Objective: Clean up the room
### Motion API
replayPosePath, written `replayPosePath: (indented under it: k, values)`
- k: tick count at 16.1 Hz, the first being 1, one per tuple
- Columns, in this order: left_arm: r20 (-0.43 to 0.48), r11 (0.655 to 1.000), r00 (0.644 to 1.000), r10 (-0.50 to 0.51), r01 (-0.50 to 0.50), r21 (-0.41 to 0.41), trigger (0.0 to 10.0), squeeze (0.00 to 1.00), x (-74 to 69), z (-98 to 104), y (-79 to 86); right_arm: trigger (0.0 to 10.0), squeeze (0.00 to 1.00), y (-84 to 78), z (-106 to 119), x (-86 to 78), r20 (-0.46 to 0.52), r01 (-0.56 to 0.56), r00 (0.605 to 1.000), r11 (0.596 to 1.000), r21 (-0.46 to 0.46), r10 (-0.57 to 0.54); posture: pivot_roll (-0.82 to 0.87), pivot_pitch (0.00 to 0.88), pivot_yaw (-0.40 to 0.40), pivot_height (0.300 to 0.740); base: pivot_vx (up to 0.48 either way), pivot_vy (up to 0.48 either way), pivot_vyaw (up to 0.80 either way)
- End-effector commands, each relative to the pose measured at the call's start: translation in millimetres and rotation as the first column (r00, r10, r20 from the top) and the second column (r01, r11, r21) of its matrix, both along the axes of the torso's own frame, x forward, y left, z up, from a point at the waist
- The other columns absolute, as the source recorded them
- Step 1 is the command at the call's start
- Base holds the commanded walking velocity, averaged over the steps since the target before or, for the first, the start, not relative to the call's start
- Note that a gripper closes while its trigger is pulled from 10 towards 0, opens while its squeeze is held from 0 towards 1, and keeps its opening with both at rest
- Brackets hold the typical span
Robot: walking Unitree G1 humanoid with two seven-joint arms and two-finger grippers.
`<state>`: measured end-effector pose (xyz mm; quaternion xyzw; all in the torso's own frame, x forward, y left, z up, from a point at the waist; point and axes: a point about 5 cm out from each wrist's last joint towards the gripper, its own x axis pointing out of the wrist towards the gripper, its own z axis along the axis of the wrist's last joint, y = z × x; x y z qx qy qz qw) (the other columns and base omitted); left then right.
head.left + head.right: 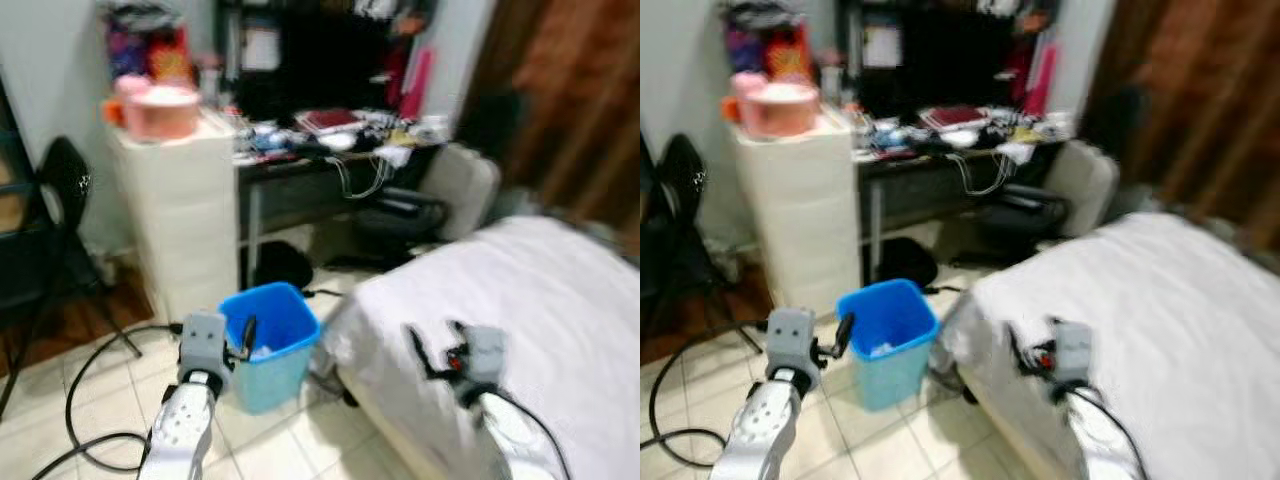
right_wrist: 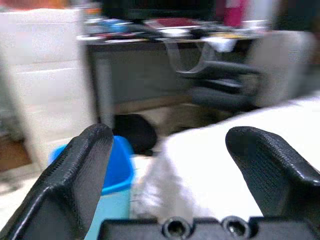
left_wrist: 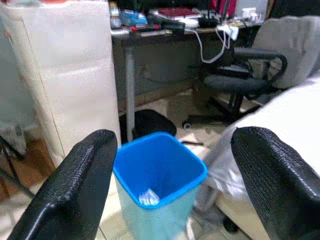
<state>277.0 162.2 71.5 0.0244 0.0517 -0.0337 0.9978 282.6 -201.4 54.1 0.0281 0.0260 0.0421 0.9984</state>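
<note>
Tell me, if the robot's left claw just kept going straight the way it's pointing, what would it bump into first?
Probably the blue bin. The left gripper is open and the bin sits right between its fingers in the left wrist view, ahead and slightly below. Depth is hard to judge, so it could pass just above the rim.

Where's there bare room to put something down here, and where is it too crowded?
The bed top beside the right gripper is bare, as are the floor tiles before the blue bin. The desk is crowded with clutter and cables.
</note>
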Motion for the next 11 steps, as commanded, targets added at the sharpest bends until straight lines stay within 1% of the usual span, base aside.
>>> replayPosePath:
  k: [1, 2, 3, 6, 8, 11]
  values:
    - [-0.042, 1.000, 0.999, 0.007, -0.008, -0.024, 10.0, 0.00, -4.9, -9, 0.9, 10.0, 0.00, -8.8, -3, -2.9, -0.013, 0.068, 0.998, 0.998, 0.000, -0.068, 0.09, 0.000, -0.099, 0.740, 0.000, 0.000, -0.78]
    - [-0.029, 1.000, 1.000, 0.000, 0.000, -0.007, 10.0, 0.00, -5.1, -7, 0.9, 10.0, 0.00, -14.5, -6, -7.3, -0.026, 0.114, 0.993, 0.993, 0.015, -0.114, 0.09, 0.000, -0.099, 0.740, 0.000, 0.000, -0.78]
    - [-0.019, 1.000, 1.000, -0.010, 0.010, 0.003, 10.0, 0.00, -3.3, -6, 0.2, 10.0, 0.00, -15.2, -7, -8.5, -0.033, 0.118, 0.993, 0.993, 0.018, -0.117, 0.09, 0.000, -0.098, 0.740, 0.000, 0.000, -0.79]
    - [0.010, 0.996, 0.998, -0.063, 0.062, 0.058, 10.0, 0.00, 2.7, -2, -2.2, 10.0, 0.00, -9.7, -7, -7.7, -0.033, 0.080, 0.996, 0.997, 0.011, -0.080, 0.08, 0.000, -0.094, 0.740, 0.000, 0.000, -0.79]
    - [0.013, 0.997, 0.998, -0.064, 0.063, 0.041, 10.0, 0.00, 6.3, -1, 0.9, 10.0, 0.00, -8.4, -7, -7.1, -0.032, 0.073, 0.997, 0.997, 0.006, -0.073, 0.07, 0.000, -0.091, 0.740, 0.000, 0.000, -0.79]
    - [0.015, 0.990, 0.992, -0.128, 0.127, 0.062, 10.0, 0.00, 10.2, 0, -2.6, 10.0, 0.00, -9.0, -6, -7.8, -0.029, 0.069, 0.997, 0.998, -0.008, -0.070, 0.06, 0.000, -0.085, 0.740, 0.000, -0.435, -0.79]
